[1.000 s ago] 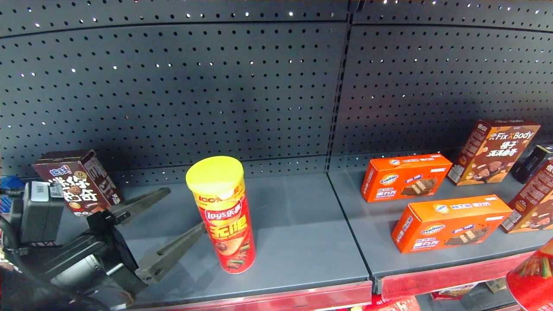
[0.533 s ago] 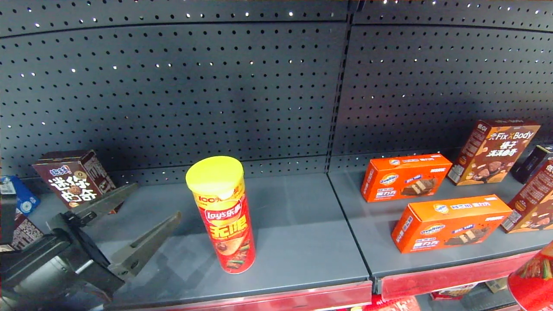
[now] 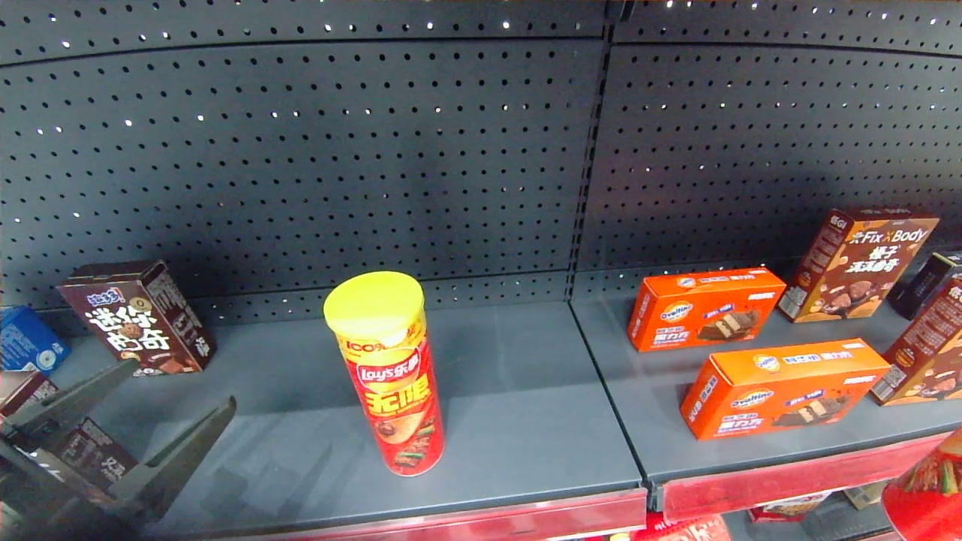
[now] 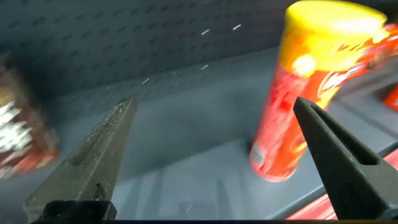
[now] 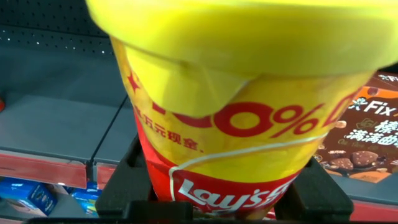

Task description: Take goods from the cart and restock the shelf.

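Here, 1 chips can (image 3: 391, 376) stands upright on the shelf (image 3: 526, 406), left of 2 orange boxes (image 3: 706, 308). The left gripper (image 3: 184, 383) gapes empty near the shelf's left front. The right gripper (image 5: 221, 196) clasps a 2nd chips can (image 5: 236, 124).

The shelf (image 3: 526, 406) is dim and grey. Tiny bright dots of light shine through the holes in the back wall (image 3: 376, 150). The wall's lines bend near the edges. The left wrist view is smeary: the standing can (image 4: 323, 62) and the brown box (image 4: 18, 130) look fuzzy. The held can (image 5: 242, 93) sits so close in the right wrist view that its yellow lid blurs.
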Motion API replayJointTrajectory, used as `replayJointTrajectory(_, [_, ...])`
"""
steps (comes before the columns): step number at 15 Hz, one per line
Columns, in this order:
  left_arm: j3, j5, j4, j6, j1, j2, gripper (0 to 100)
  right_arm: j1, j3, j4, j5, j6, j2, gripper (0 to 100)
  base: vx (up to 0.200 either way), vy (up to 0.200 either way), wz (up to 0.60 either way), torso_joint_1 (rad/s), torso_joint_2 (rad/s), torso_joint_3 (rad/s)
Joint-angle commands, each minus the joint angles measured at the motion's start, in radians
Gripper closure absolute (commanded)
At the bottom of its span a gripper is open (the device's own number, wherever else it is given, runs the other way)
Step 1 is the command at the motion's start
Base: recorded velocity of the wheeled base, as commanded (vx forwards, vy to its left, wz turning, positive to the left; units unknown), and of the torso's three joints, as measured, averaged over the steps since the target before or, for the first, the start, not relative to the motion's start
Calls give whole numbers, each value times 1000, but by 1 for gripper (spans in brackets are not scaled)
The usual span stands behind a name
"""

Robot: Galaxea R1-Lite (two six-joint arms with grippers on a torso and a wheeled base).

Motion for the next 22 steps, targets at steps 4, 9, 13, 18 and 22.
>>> replayJointTrajectory(4, [-14, 102, 319, 1, 69, -332, 0, -12, 11, 1, 1, -1, -17, 100, 0, 0, 0, 0, 0, 0])
replayJointTrajectory(9, [-54, 213, 776, 3, 72, -693, 0, -14, 37, 0, 3, -2, -35, 100, 0, 0, 0, 0, 0, 0])
replayJointTrajectory(13, [-58, 214, 929, 3, 74, -805, 0, -12, 27, -2, 3, -2, -35, 100, 0, 0, 0, 0, 0, 0])
replayJointTrajectory(18, [-25, 236, 1037, 9, 74, -883, 0, -12, 34, -2, 3, -2, -63, 100, 0, 0, 0, 0, 0, 0])
replayJointTrajectory(22, [46, 142, 1037, 49, 74, -883, 0, -9, 21, -2, 4, -1, -60, 100, 0, 0, 0, 0, 0, 0])
